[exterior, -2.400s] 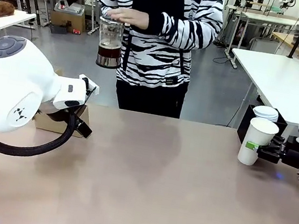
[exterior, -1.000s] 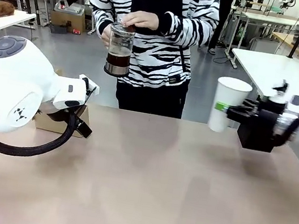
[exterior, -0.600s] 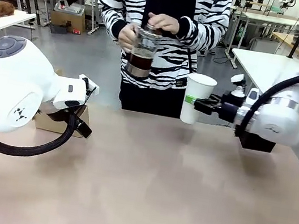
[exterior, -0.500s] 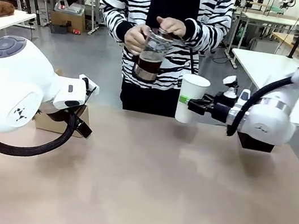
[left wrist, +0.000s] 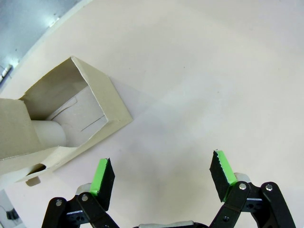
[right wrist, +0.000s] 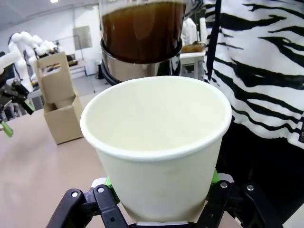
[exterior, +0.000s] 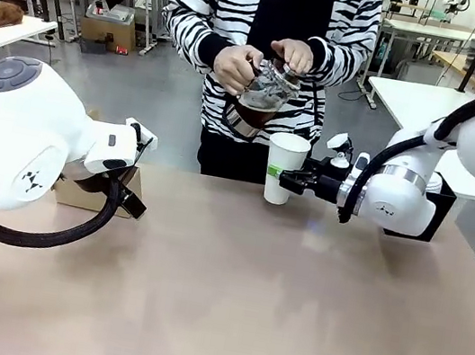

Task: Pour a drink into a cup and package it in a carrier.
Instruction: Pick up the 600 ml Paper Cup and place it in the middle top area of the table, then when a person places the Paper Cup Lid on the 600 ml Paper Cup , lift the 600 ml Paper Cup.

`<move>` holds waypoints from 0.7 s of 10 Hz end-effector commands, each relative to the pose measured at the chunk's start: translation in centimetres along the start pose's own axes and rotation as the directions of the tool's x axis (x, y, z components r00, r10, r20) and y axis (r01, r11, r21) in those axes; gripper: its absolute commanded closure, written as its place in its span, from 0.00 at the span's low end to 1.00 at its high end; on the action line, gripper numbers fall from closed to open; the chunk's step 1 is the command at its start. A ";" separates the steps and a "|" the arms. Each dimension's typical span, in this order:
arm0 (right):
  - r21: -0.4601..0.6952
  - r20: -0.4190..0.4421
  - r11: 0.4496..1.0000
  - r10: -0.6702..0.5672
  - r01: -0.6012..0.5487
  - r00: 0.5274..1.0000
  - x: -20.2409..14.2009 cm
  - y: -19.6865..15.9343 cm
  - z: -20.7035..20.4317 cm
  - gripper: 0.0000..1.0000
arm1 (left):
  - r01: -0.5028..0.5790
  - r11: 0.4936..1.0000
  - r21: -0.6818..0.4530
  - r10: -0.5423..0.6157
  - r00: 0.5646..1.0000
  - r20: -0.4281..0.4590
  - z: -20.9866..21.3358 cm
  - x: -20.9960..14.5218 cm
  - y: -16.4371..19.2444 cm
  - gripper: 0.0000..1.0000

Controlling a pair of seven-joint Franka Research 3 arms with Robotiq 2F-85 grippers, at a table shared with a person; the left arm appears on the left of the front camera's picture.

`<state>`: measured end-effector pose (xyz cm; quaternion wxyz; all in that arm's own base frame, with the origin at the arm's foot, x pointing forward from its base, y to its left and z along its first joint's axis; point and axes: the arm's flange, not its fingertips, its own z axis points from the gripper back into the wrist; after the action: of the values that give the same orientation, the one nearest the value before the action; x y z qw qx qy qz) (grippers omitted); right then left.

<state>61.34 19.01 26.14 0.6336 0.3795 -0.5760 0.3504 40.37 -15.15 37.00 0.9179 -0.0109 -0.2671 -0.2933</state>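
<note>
**Q:** What differs from the frame 0.5 s earlier?

**A:** The right gripper [exterior: 281,176] has carried the tall white paper cup [exterior: 288,154] toward picture left and lower, near the far edge of the tan table [exterior: 217,302]. The person has tipped the clear glass jug with a metal band [exterior: 262,104] further. It now sits just above the cup's rim. The left arm is unchanged.

**Q:** Jaw state?

**A:** The right jaws pinch the cup's lower half, 1 green pad on each side. The left gripper [left wrist: 161,173] has its 2 jaws spread with nothing between them, over the table just beside the brown cardboard carrier [left wrist: 71,118].

**Q:** Orientation?

**A:** Cup: long axis vertical, open mouth up. Jug: long axis tilted, lid end up toward picture right, banded base toward lower left. The dark amber-brown drink [right wrist: 142,28] fills its lower part. 1 hand [exterior: 235,66] holds the jug's side and the other hand [exterior: 294,55] rests on its lid. The carrier stands upright, handle tab up, well apart from the cup.
</note>
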 end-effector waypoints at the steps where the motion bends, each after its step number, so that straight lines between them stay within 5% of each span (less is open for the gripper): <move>1: 0.000 0.014 1.000 0.002 -0.002 1.000 0.8 0.3 0.3 0.24 | 0.000 1.000 -0.002 0.000 1.000 0.002 0.1 0.0 0.0 0.00; 7: 0.000 0.014 1.000 0.002 -0.002 1.000 0.8 0.3 0.3 0.24 | 0.000 1.000 -0.002 0.000 1.000 0.002 0.1 0.0 0.0 0.00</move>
<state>61.42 18.93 26.68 0.6301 0.3796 -0.5794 0.3509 40.37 -15.15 37.00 0.9179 -0.0110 -0.2671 -0.2933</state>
